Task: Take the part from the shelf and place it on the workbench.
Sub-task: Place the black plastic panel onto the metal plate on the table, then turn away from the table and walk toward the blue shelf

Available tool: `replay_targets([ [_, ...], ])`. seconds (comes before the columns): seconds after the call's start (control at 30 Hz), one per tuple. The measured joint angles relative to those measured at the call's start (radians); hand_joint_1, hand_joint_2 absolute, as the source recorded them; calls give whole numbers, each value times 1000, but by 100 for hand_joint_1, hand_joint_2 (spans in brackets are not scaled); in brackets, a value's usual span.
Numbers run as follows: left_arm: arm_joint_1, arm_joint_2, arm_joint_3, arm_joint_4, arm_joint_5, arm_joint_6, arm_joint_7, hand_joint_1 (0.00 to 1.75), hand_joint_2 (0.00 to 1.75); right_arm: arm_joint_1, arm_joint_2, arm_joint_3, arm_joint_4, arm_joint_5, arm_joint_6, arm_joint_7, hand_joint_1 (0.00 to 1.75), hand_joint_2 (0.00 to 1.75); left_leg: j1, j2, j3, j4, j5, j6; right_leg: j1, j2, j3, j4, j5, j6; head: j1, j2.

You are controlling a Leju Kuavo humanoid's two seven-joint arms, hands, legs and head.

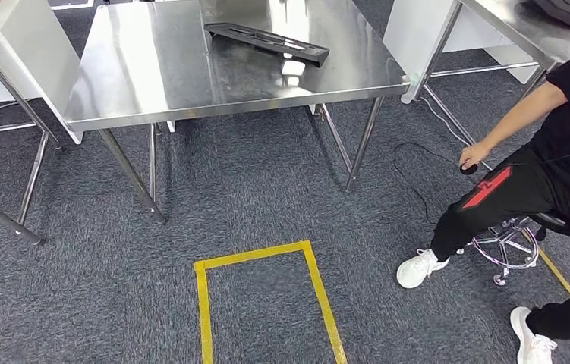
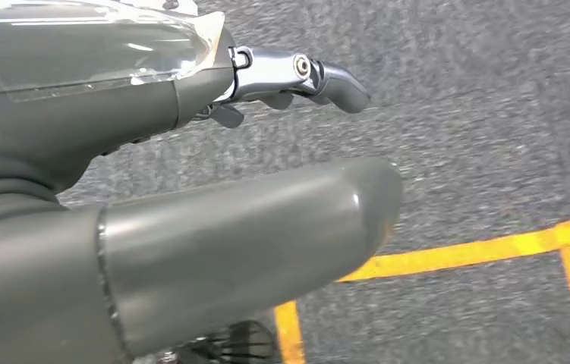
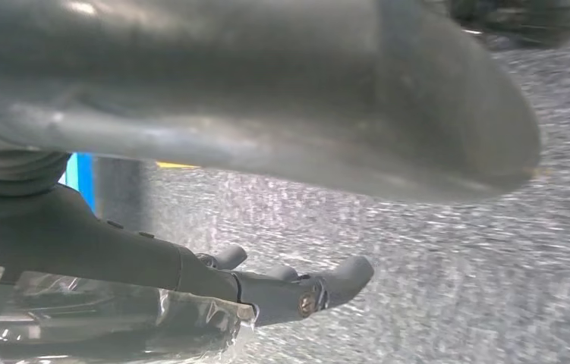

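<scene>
Both hands hang over the carpet holding nothing: left hand (image 2: 190, 189) and right hand (image 3: 266, 152), fingers loosely apart. The part (image 1: 266, 42) already lies on the workbench (image 1: 152, 83), so the placing looks done.

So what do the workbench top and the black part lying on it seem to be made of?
Workbench top: it looks like stainless steel with a brushed, shiny finish, because it mirrors the lights. Black part: probably moulded plastic with a matte finish, showing slots and only dull highlights; painted metal is also possible.
</scene>
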Motion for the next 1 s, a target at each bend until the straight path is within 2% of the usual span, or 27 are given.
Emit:
replay_targets([
  [0.03, 0, 0, 0, 0, -1, 0, 0, 0, 0, 0, 0, 0, 0, 2, 0, -1, 0, 0, 0, 2, -19, 1, 16, -2, -1, 0, 5, 44, -3, 11, 0, 0],
  [0.07, 0, -1, 0, 0, -2, 0, 0, 0, 0, -1, 0, 0, 0, 3, -1, -2, 0, 0, 0, 3, -38, 3, 32, -4, -2, 0, 25, 57, 16, 25, 0, 0],
  [0.1, 0, -2, 0, 0, -3, 0, 0, 0, 0, -1, 0, -1, 0, 3, -1, -3, 0, 0, 1, 4, -58, 6, 47, -8, -3, 0, 63, 33, 42, 38, 0, 0],
  [0.13, 0, -2, 0, 0, -4, 0, 0, 0, 0, -2, 0, -1, 0, 3, -2, -4, 0, 0, 1, 4, -77, 10, 61, -13, -5, 1, 120, -29, 59, 45, 0, 0],
  [0.17, -1, -2, 0, 0, -4, 0, 0, 0, 0, -3, 0, -1, 0, 3, -3, -4, 0, 0, -1, 4, -94, 16, 74, -18, -3, 1, 190, -119, 61, 46, 1, 0],
  [0.2, -1, -2, 0, -1, -5, 0, -1, 0, 0, -6, 0, -1, 0, 3, -4, -3, 0, 0, -3, 4, -106, 21, 87, -24, -3, 3, 248, -206, 47, 39, 1, 0],
  [0.23, -2, -1, 0, -1, -6, 0, -1, 0, 0, -7, 0, -1, 0, 3, -4, -1, 0, 0, -5, 4, -114, 23, 99, -29, -1, 4, 287, -271, 31, 31, 0, 0],
  [0.27, -2, 0, 0, -1, -7, 0, -1, 0, 0, -8, 1, -2, 1, 3, -4, 1, 0, 0, -6, 4, -119, 23, 111, -34, 3, 5, 302, -304, 21, 24, -1, 0],
  [0.3, -2, 1, 0, -1, -9, 0, -1, 0, 0, -7, 1, -2, 1, 3, -5, 4, 0, 0, -5, 4, -123, 22, 122, -39, 1, 5, 294, -307, 21, 14, -3, 0],
  [0.33, -1, 2, 0, -1, -12, 0, -1, 0, 0, -6, 3, -3, 2, 2, -5, 7, 0, 0, -2, 3, -127, 25, 118, -44, -2, 2, 284, -301, 30, 6, -6, 0],
  [0.37, 1, 3, 0, -1, -15, 0, 0, 0, 0, -5, 4, -5, 3, 1, -6, 10, 0, 0, 1, 2, -134, 40, 89, -50, -5, -1, 273, -297, 40, -7, -7, 0],
  [0.43, 2, 3, -1, -1, -18, 0, 2, 0, 0, -3, 6, -8, 4, -2, -8, 15, 0, 0, 6, -2, -152, 127, -24, -60, -8, -7, 246, -294, 67, -27, -12, 0],
  [0.47, 2, 3, -1, -1, -19, -1, 3, 0, 0, -3, 6, -10, 4, -3, -8, 16, 0, 0, 7, -3, -162, 192, -81, -63, -6, -8, 229, -293, 81, -32, -12, 0],
  [0.5, 2, 4, -1, -1, -19, 0, 3, 0, 0, -2, 6, -11, 4, -4, -9, 16, 0, 0, 7, -3, -168, 258, -115, -66, -4, -9, 212, -289, 95, -33, -13, 0],
  [0.53, 2, 4, -1, -1, -19, 0, 3, 0, 0, -2, 6, -12, 4, -4, -9, 16, 0, 0, 7, -3, -167, 309, -120, -68, -2, -9, 193, -284, 108, -32, -13, 0],
  [0.57, 1, 5, -1, -1, -19, 0, 3, 0, 0, -2, 7, -13, 4, -4, -9, 16, 0, 0, 8, -3, -153, 332, -101, -68, -1, -10, 172, -276, 119, -29, -13, 0],
  [0.6, 1, 5, -1, -1, -19, 0, 3, 0, 0, -2, 7, -15, 4, -4, -10, 17, 0, 0, 9, -3, -123, 322, -71, -67, -1, -10, 151, -267, 130, -26, -14, 0],
  [0.63, -1, 6, -2, -1, -19, 0, 3, 0, 0, -2, 8, -16, 4, -4, -10, 18, 0, 0, 10, -4, -76, 277, -47, -64, -1, -9, 129, -256, 138, -21, -14, 0],
  [0.67, -3, 6, -3, -1, -19, 0, 3, 0, 0, -2, 9, -17, 4, -4, -10, 20, 0, 0, 11, -6, -17, 207, -45, -62, 0, -9, 111, -246, 146, -17, -14, 0],
  [0.73, -8, 7, -6, -2, -20, -1, 3, 0, 0, -4, 10, -18, 4, -2, -11, 25, 0, 0, 8, -11, 76, 70, -79, -54, 3, -10, 88, -233, 163, -4, -13, 0],
  [0.77, -10, 8, -6, -2, -20, -1, 3, 0, 0, -4, 10, -18, 4, -1, -11, 27, 0, 0, 3, -12, 94, 34, -93, -48, 3, -10, 81, -231, 173, 3, -12, 0],
  [0.83, -9, 8, -7, -2, -19, 0, 3, 0, 0, -3, 10, -19, 5, 3, -11, 29, 0, 0, -2, -10, 79, 19, -83, -31, 1, -11, 71, -233, 191, 17, -12, 0],
  [0.87, -8, 8, -7, -2, -18, 0, 3, 0, 0, -2, 9, -20, 6, 4, -11, 29, 0, 0, -3, -7, 64, 16, -68, -21, 1, -9, 62, -223, 178, 18, -12, 0],
  [0.9, -8, 7, -7, -2, -17, 0, 2, 0, 0, 0, 10, -20, 7, 6, -11, 29, 0, 0, -2, -5, 48, 12, -51, -11, 2, -7, 49, -198, 147, 14, -12, 0],
  [0.93, -8, 7, -7, -2, -16, 1, 1, 0, 0, 1, 10, -20, 7, 8, -11, 30, 0, 0, -1, -2, 30, 9, -34, -4, 1, -5, 33, -154, 100, 7, -11, 0],
  [0.97, -8, 8, -6, -2, -16, 1, -1, 0, 0, 2, 10, -20, 7, 10, -11, 30, 0, 0, -2, -2, 11, 9, -19, 0, 1, -3, 18, -94, 47, 0, -10, 0],
  [1.0, -7, 8, -6, -2, -15, 2, -3, 0, 0, 2, 10, -20, 7, 12, -11, 29, 0, 0, -3, -1, -8, 9, -4, 1, 1, -2, 7, -30, 10, 0, -8, 0],
])
